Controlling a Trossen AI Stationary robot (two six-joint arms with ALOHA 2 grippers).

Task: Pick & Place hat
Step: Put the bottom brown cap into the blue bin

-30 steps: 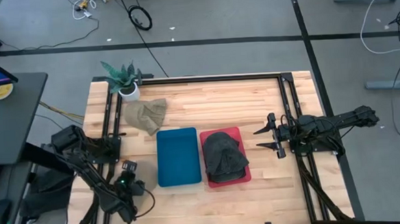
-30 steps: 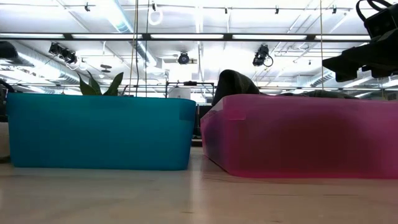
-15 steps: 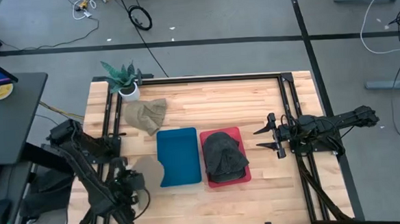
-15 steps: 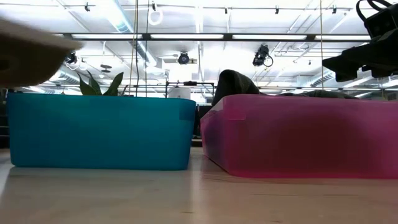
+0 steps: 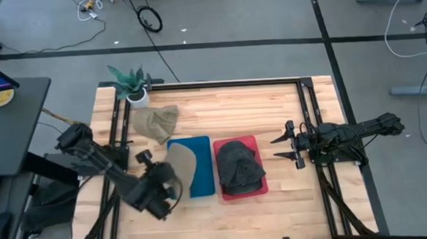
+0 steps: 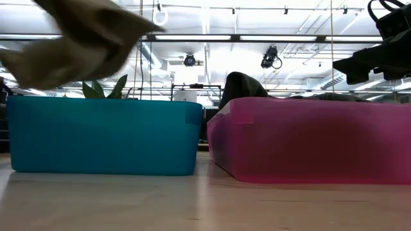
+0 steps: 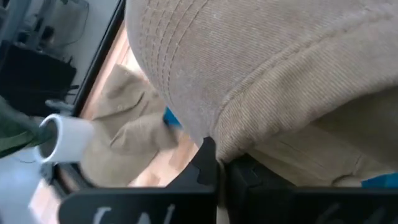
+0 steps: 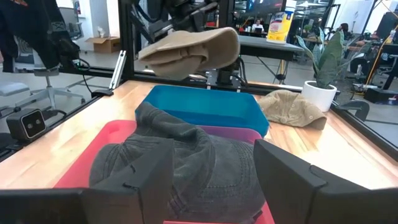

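Note:
A tan corduroy hat (image 5: 181, 164) hangs in the air over the left part of the blue bin (image 5: 202, 180), carried by my left gripper (image 5: 164, 180), which is shut on it. In the low view the tan hat (image 6: 77, 35) floats above the blue bin (image 6: 103, 135). A dark grey hat (image 5: 239, 166) lies in the red bin (image 5: 261, 189). A second tan hat (image 5: 155, 121) lies flat on the table by the plant. My right gripper (image 5: 287, 146) waits open at the table's right, beside the red bin. My left gripper (image 7: 217, 169) pinches the tan hat by its lower edge (image 7: 249, 146) between the two fingers, coming slantwise from the table's near left. The hat is lifted clear, roughly level above the blue bin (image 8: 199, 106). The hat itself hides how far back it reaches.
A potted plant (image 5: 131, 83) stands at the far left corner, next to the second tan hat. A black frame rail (image 5: 304, 107) runs along the table's far and right sides. Bare wood lies beyond the bins and near the front edge (image 5: 226, 214).
My left gripper has swung from the table's near left corner up and toward the right and far side, carrying the tan hat. The hat has risen into the low view and now hangs over the blue bin's left edge.

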